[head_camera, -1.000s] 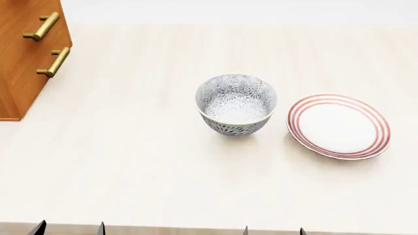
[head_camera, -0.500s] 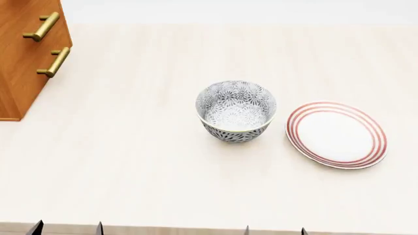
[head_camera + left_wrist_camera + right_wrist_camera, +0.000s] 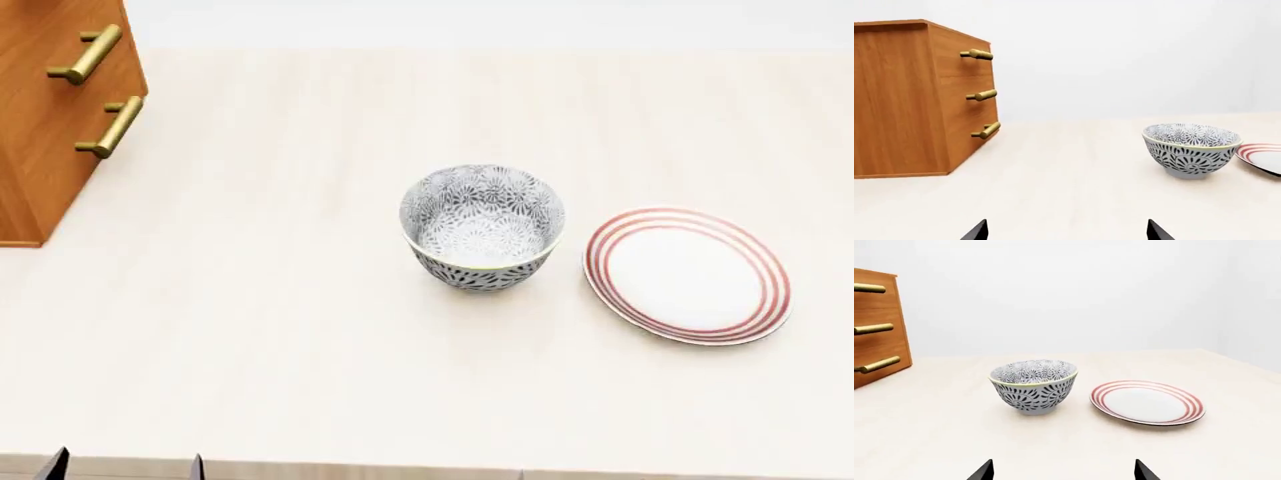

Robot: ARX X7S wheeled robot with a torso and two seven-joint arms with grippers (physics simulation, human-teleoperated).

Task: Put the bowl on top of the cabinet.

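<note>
The bowl (image 3: 482,228), white with a dense grey-black floral pattern, stands upright on the pale table, right of the middle in the head view. It also shows in both wrist views (image 3: 1191,149) (image 3: 1033,386). The orange-brown cabinet (image 3: 51,120) with brass bar handles stands at the far left (image 3: 917,97) (image 3: 874,347). Only the fingertips of my left gripper (image 3: 127,468) (image 3: 1066,231) show at the table's near edge; it is open and empty, well short of the bowl. My right gripper (image 3: 1064,471) is open and empty too, facing the bowl from a distance, and is out of the head view.
A flat white plate (image 3: 687,275) with red rings lies just right of the bowl, a small gap between them (image 3: 1147,402). The table (image 3: 294,330) stretches bare between the bowl and the cabinet. A white wall stands behind the table.
The bowl and plate sit slightly lower in the head view than a second ago. The right fingertips have dropped out of that view's bottom edge. The left fingertips have slid a little left.
</note>
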